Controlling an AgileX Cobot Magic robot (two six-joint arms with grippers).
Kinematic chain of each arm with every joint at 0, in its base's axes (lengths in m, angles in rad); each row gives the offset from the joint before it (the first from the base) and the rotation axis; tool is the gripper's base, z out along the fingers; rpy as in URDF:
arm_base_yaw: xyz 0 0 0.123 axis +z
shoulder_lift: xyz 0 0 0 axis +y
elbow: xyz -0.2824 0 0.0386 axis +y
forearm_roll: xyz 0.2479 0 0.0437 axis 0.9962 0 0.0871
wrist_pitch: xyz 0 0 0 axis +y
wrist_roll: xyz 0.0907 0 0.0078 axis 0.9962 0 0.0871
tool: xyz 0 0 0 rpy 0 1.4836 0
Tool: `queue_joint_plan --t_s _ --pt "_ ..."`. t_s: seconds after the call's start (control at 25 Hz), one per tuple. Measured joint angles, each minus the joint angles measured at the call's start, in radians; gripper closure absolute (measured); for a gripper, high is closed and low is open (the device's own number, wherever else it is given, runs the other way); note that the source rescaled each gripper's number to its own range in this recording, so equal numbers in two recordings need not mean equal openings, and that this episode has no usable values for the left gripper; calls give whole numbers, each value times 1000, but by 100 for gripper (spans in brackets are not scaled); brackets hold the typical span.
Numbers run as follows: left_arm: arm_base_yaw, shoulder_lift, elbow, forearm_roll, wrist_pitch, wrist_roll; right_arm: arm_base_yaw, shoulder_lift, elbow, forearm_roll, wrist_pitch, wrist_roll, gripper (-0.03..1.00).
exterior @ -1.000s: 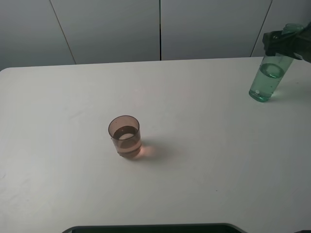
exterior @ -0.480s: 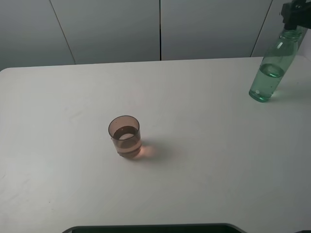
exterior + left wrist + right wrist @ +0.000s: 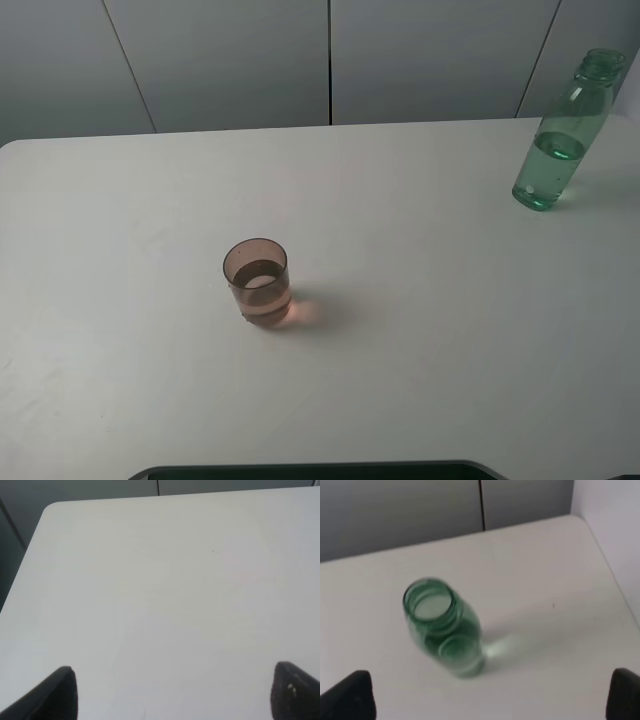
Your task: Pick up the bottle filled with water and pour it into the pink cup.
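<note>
The bottle (image 3: 563, 135) stands upright on the counter (image 3: 420, 330) at the upper right of the high view, long axis vertical, well apart from the pink cup (image 3: 258, 282) at centre left. The right claw (image 3: 490, 700) hangs above it, jaws apart and empty, and is judged the nearer. The left claw (image 3: 172, 692) is apart over bare counter.
</note>
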Motion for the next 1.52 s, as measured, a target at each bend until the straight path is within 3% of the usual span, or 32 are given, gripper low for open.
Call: queue_joint_plan --t_s 0.16,0.28,0.52,1.12,1.52 --pt "0 0 0 0 0 0 0 -103 -2 85 292 -94 -3" --pt "0 0 0 0 0 0 0 -202 -2 88 368 -110 -3" --pt "0 0 0 0 0 0 0 -444 56 101 378 -116 -3" --pt "0 0 0 0 0 0 0 -1046 476 135 349 -148 -3" --pt "0 0 0 0 0 0 32 -1212 588 112 303 -148 -3"
